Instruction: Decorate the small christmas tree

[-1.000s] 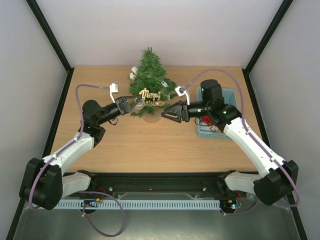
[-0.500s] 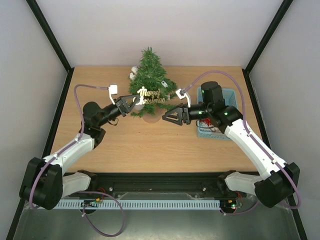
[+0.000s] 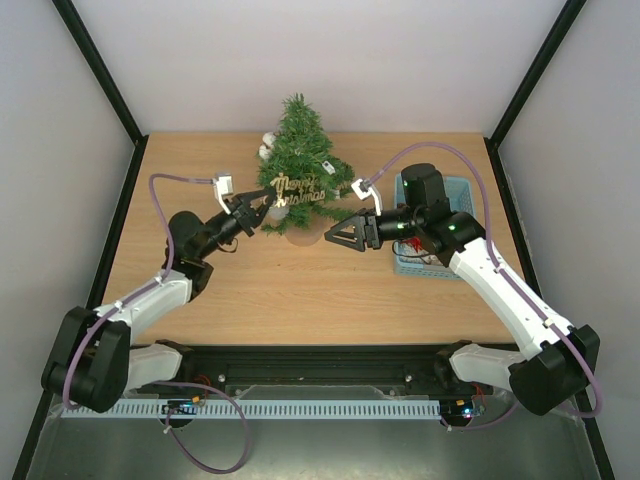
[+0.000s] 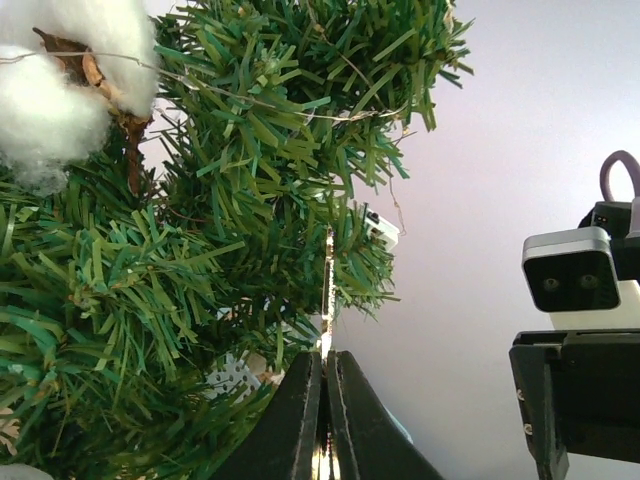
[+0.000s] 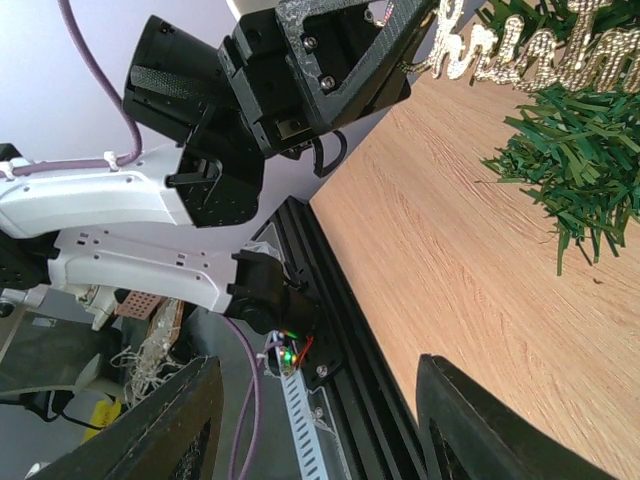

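Small christmas tree point(image 3: 300, 150): one, upright near the middle of the counter's point(image 3: 250, 290) far edge.
Gold "Merry Christmas" sign point(image 3: 303, 187): one, across the tree's front branches.
Left gripper point(image 3: 268, 200): jaws pinched tight on the sign's left end.
Right gripper point(image 3: 335, 232): jaws spread wide, empty, just right of the tree's base.
Light-blue basket point(image 3: 457, 184): one, near the right edge.
White cotton puffs point(image 4: 60, 80): two, on the tree's left side.

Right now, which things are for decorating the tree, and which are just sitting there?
For the job:
small christmas tree
gold Merry Christmas sign, pinched by the left gripper
light-blue basket

Just there:
wooden table
purple cables
right gripper, jaws open, holding nothing
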`<control>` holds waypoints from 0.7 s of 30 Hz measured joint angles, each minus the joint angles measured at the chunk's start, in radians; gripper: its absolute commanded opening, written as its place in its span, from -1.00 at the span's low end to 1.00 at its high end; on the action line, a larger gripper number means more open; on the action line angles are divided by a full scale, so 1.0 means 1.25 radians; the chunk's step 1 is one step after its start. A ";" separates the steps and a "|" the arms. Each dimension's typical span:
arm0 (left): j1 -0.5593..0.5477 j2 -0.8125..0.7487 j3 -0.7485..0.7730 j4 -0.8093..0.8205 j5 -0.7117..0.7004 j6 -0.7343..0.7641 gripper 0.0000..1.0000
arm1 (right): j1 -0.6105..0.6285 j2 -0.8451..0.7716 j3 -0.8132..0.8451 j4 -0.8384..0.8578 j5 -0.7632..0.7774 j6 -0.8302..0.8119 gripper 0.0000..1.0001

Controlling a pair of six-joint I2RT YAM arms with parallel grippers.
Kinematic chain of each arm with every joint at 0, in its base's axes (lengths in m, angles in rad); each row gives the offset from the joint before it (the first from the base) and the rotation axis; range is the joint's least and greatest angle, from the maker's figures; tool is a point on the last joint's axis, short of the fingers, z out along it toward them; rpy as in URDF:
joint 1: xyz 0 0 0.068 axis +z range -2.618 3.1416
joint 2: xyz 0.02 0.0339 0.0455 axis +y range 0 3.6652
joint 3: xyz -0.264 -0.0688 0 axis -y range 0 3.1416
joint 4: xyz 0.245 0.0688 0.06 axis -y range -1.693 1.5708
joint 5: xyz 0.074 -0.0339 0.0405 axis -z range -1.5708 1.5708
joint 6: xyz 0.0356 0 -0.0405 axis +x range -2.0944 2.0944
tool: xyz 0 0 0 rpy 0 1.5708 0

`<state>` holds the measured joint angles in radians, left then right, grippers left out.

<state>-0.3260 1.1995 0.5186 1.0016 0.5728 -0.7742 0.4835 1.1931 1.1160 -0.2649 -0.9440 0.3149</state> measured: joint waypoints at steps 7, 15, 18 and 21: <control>-0.001 0.072 0.000 0.068 -0.001 0.007 -0.95 | 0.000 0.000 0.000 0.000 0.002 0.001 0.08; -0.001 0.111 0.000 0.094 -0.002 0.017 -0.95 | 0.000 0.000 0.000 0.000 0.002 0.000 0.08; -0.001 0.111 0.000 0.098 -0.002 0.025 -0.95 | 0.000 0.000 -0.003 0.000 0.002 0.000 0.08; -0.001 0.111 0.000 0.098 -0.002 0.034 -0.95 | 0.000 0.000 -0.009 0.001 0.002 0.000 0.08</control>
<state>-0.3267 1.3384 0.5186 1.1236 0.5705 -0.7315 0.4835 1.1934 1.1042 -0.2642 -0.9413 0.3153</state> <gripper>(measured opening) 0.028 0.540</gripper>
